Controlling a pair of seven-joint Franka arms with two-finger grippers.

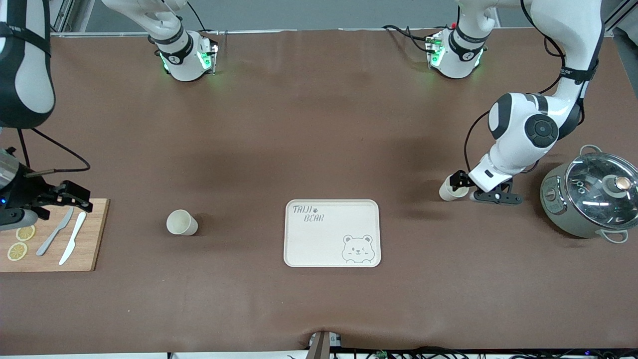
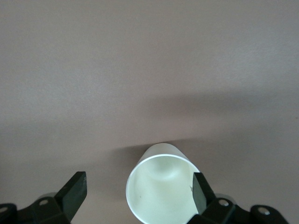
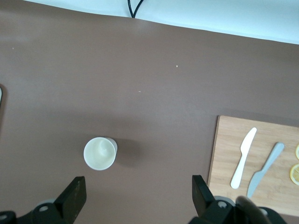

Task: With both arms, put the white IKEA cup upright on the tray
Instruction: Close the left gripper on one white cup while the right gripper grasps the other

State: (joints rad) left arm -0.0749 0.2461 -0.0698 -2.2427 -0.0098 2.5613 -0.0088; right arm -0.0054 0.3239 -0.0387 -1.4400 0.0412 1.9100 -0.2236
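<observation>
The cream tray [image 1: 331, 233] with the bear drawing lies flat at mid-table with nothing on it. One white cup [image 1: 447, 191] sits toward the left arm's end, a little farther from the front camera than the tray. My left gripper [image 1: 471, 189] is still above it and open. In the left wrist view this cup [image 2: 161, 189] shows its mouth between the fingers [image 2: 74, 191], close against one and well apart from the other. A second white cup [image 1: 182, 222] [image 3: 99, 153] rests toward the right arm's end. My right gripper [image 1: 67, 195] [image 3: 139, 196] hangs open and empty over the cutting board's edge.
A wooden cutting board [image 1: 89, 239] with two knives [image 1: 72, 238] and lemon slices [image 1: 17, 251] lies at the right arm's end. A grey cooking pot with a glass lid [image 1: 593, 197] stands at the left arm's end, close beside the left arm.
</observation>
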